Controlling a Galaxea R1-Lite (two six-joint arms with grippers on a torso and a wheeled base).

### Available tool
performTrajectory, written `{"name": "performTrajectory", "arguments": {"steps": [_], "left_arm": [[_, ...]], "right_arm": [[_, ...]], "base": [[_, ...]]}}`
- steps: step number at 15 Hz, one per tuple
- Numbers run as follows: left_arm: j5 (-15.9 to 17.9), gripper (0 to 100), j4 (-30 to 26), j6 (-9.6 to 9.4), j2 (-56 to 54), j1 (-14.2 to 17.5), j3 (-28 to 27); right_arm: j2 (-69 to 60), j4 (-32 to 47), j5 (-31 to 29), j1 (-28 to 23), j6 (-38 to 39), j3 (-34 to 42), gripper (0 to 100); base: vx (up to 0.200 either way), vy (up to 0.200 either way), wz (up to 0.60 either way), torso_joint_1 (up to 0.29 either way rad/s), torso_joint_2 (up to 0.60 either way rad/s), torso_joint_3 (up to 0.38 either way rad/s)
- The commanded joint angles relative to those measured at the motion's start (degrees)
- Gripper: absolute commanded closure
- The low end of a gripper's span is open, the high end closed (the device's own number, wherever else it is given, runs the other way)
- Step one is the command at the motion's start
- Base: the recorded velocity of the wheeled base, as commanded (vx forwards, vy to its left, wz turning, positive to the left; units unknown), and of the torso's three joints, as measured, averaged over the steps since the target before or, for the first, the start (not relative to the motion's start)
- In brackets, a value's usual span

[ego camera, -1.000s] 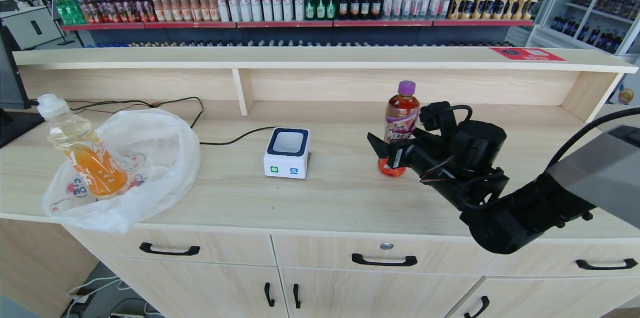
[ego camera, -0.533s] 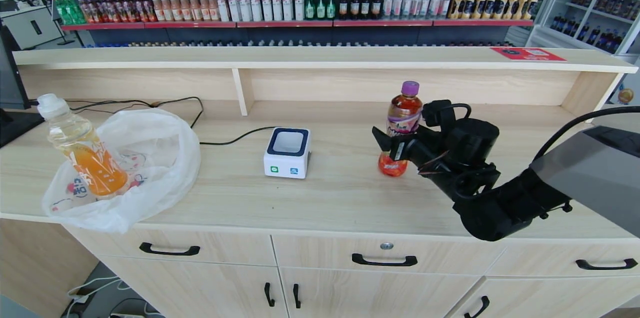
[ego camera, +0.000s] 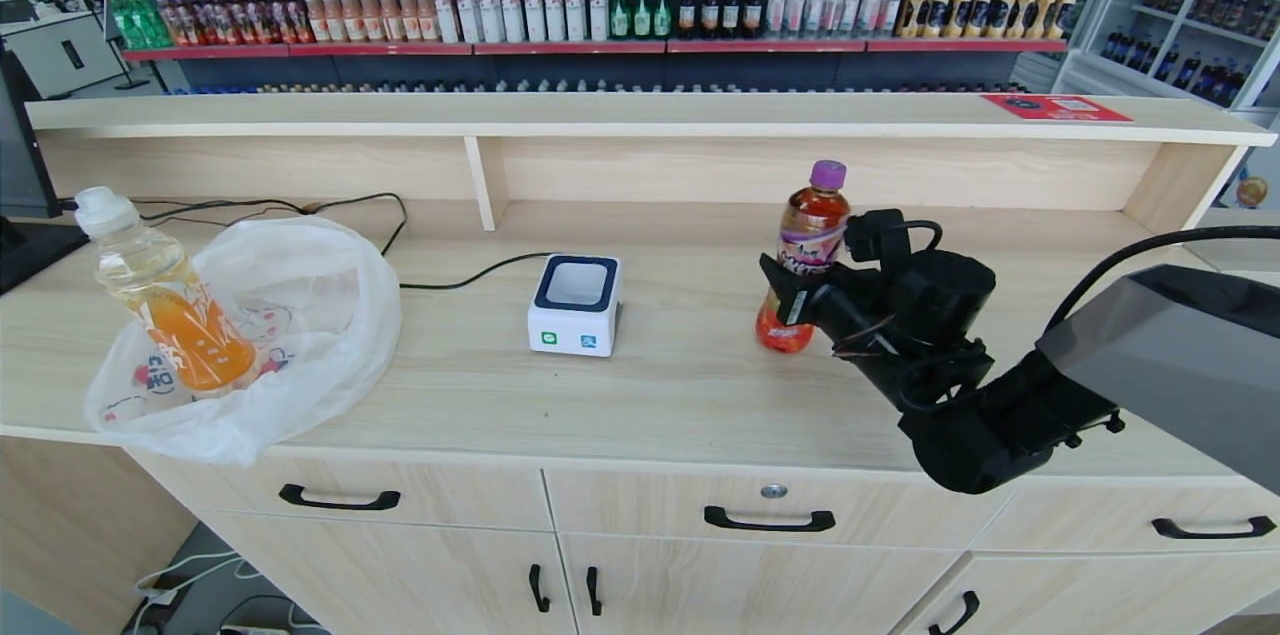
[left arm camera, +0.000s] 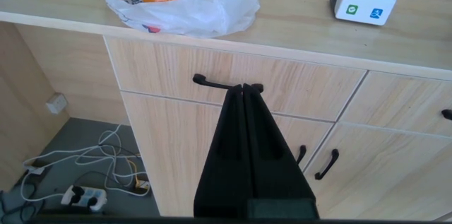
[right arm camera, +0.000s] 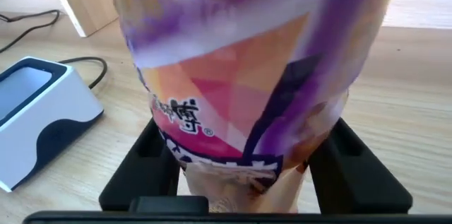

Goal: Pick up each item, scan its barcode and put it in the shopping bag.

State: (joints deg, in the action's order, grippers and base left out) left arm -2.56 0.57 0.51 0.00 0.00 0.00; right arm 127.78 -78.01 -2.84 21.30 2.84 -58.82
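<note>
Right tool (ego camera: pixel 790 287) around the standing bottle (ego camera: pixel 808 233) (purple cap), left tool (left arm camera: pixel 244 90) closed, empty

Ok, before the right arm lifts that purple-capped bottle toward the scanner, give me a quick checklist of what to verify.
1. Purple-capped bottle sits inside the right gripper: ok.
2. Grip firmly closed on it: cannot tell.
3. Bottle standing upright: ok.
4. Scanner window unobstructed: ok.
5. Shopping bag open, orange bottle already in it: ok.
6. Left gripper shut and well away from the bottle: ok.
</note>
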Motion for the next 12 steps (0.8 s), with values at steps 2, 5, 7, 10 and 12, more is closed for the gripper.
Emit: {"name": "performTrajectory", "arguments": {"steps": [2,5,7,10,12], "left_arm": [[0.01,100,0.04,0.02,0.00,0.00,0.00],[0.01,100,0.04,0.02,0.00,0.00,0.00],[0.01,100,0.04,0.02,0.00,0.00,0.00],[0.01,100,0.04,0.02,0.00,0.00,0.00],[0.01,100,0.04,0.02,0.00,0.00,0.00]], "right_arm": [[-0.08,-2.06,0.12,0.06,0.15,0.81,100],[-1.31,-4.35,0.47,0.76,0.15,0.90,100],[-3.42,-4.61,0.47,2.26,0.24,1.08,100],[-8.60,-5.49,-0.06,4.98,0.41,5.73,100],[-13.44,-5.84,-0.06,6.56,0.41,10.48,100]], "base": [[0.000,0.000,0.00,0.000,0.00,0.000],[0.000,0.000,0.00,0.000,0.00,0.000],[0.000,0.000,0.00,0.000,0.00,0.000],[0.000,0.000,0.00,0.000,0.00,0.000],[0.000,0.000,0.00,0.000,0.00,0.000]]}}
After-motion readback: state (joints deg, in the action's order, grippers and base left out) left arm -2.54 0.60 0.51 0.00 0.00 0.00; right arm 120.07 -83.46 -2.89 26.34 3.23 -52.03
